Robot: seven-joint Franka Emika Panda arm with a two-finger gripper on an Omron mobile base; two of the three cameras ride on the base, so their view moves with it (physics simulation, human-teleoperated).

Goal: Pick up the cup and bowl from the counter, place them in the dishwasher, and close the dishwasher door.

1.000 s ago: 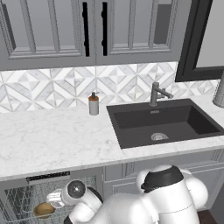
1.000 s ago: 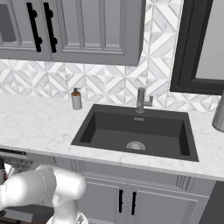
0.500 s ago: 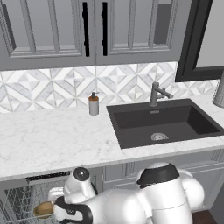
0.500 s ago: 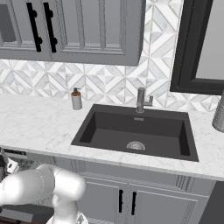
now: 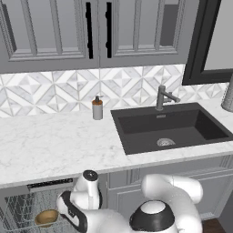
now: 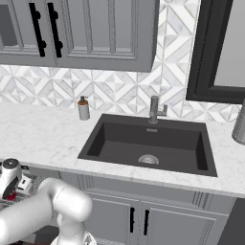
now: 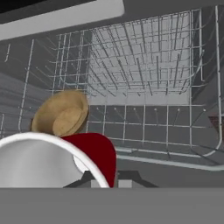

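**Cup poised over dishwasher rack, bowl already loaded**

The robot arm reaches low into the open dishwasher, under the marble counter to the left of the dark sink. In the hand view the red cup sits at the bottom of the picture, its white rim sweeping across the lower left, right at the gripper. The fingertips themselves show on either side of the cup's wall, but whether they clamp it or have let go cannot be told from these pictures. The bowl rests tilted on the wire rack, just behind the cup and close to touching it; it also shows in the left base view, low in the rack beside the arm.

The step in hand appears to be setting down the cup, the 2nd of 2 items. To do it well, the cup should settle onto bare rack beside the bowl rather than on its edge, and between the tines so it stays put. A straight retreat afterward would avoid knocking either piece. The door has yet to be closed.
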